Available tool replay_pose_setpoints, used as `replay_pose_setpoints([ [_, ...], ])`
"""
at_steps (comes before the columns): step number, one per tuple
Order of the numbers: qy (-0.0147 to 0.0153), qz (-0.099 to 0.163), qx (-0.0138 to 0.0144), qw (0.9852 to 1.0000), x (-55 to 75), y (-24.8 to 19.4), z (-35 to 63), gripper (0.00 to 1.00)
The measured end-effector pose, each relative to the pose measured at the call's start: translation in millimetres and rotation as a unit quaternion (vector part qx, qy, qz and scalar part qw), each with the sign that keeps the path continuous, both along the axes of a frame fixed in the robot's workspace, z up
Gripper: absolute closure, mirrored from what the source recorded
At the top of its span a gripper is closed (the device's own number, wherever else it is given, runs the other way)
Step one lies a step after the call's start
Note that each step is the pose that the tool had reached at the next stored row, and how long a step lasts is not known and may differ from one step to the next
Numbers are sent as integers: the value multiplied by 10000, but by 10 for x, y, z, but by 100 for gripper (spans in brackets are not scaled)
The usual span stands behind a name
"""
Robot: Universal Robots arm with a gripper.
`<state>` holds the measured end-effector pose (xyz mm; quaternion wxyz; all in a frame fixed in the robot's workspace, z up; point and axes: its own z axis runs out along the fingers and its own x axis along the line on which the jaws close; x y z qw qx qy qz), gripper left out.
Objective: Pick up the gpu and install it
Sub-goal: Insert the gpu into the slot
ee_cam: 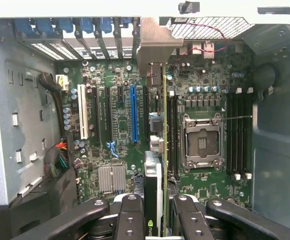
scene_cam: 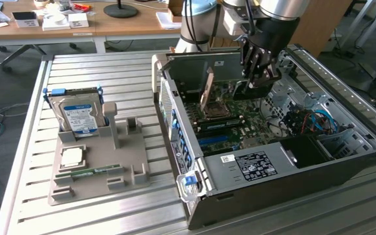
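We have the gpu [ee_cam: 153, 175] lifted, our claw [ee_cam: 158, 212] closed on its edges. It hangs edge-on inside the open computer case [scene_cam: 260, 200], just above the motherboard [ee_cam: 120, 125]. Pickup looks done; seating it in a slot, we judge, is not.

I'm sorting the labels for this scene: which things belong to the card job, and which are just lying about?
Job: gripper, graphics card in its grip, open computer case, motherboard.
Lying about: hard drive, memory stick, processor chip, all on the grey tray.
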<state>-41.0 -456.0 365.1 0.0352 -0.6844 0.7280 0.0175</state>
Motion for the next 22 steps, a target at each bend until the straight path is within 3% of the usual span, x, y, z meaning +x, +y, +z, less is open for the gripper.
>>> replay_pose_setpoints([
  [22, 1, 25, -1, 10000, -4, 0, -65, 73],
])
